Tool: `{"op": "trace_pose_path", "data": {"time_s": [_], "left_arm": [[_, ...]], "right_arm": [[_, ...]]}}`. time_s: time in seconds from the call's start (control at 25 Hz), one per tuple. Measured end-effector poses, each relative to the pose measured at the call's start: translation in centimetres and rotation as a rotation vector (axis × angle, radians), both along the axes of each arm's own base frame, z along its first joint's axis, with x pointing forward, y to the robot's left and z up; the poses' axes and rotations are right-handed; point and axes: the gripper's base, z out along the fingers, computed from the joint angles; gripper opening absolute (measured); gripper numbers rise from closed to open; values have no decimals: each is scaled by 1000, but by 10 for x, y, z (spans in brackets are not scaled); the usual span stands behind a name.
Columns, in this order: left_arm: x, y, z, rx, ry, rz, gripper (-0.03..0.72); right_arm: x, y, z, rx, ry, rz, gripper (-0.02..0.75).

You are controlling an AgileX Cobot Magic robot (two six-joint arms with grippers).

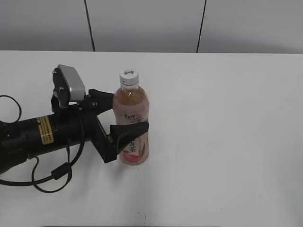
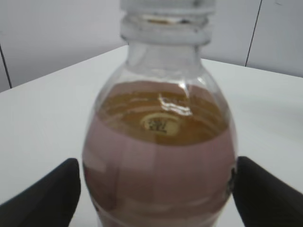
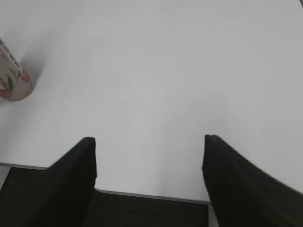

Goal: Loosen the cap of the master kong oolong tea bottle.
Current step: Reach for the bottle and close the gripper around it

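From the exterior view, the master kong oolong tea bottle (image 1: pixel 133 120) stands upright on the white table (image 1: pixel 227 123), its long axis vertical, the cap (image 1: pixel 129 75) on top. The left gripper (image 1: pixel 124 112) comes at the bottle from its left, level with the label, one finger behind the bottle and one in front; they are open around its body, not clamped on it. The right arm is not in this view, so the left is plainly the nearer one. The pink label carries black Chinese characters, too small to read surely; the cap has a small dark mark.

In the left wrist view the bottle fills the space between the two dark fingers (image 2: pixel 42 198), each right at its side. A small yellowish printed patch shows through the tea, unreadable.

In the right wrist view the right gripper (image 3: pixel 149 179) hangs over the table's edge, jaws apart and empty. Only the bottle's base shows, far off to the upper left.
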Motion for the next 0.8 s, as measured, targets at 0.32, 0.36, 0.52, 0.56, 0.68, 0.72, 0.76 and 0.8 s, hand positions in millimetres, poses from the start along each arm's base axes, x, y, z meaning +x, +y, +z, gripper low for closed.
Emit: {"op": "trace_pose_path", "data": {"time_s": [0.32, 0.36, 0.52, 0.56, 0.68, 0.72, 0.76, 0.8], "left_arm": [[9, -3, 6, -14, -34, 2, 591], [9, -4, 6, -15, -34, 3, 589], [9, -3, 6, -15, -34, 4, 575], [9, -4, 6, -15, -34, 3, 564], [8, -4, 6, -16, -35, -2, 499], [8, -4, 6, -16, -36, -4, 473], [8, -4, 6, -16, -36, -4, 463], [8, -4, 6, -16, -36, -4, 463]], "right_arm": [[0, 0, 0, 0, 0, 0, 531], [0, 0, 0, 0, 0, 0, 531], [0, 0, 0, 0, 0, 0, 531], [0, 0, 0, 0, 0, 0, 531], [0, 0, 0, 0, 0, 0, 531], [0, 0, 0, 0, 0, 0, 531], [0, 0, 0, 0, 0, 0, 531], [0, 0, 0, 0, 0, 0, 531]]}}
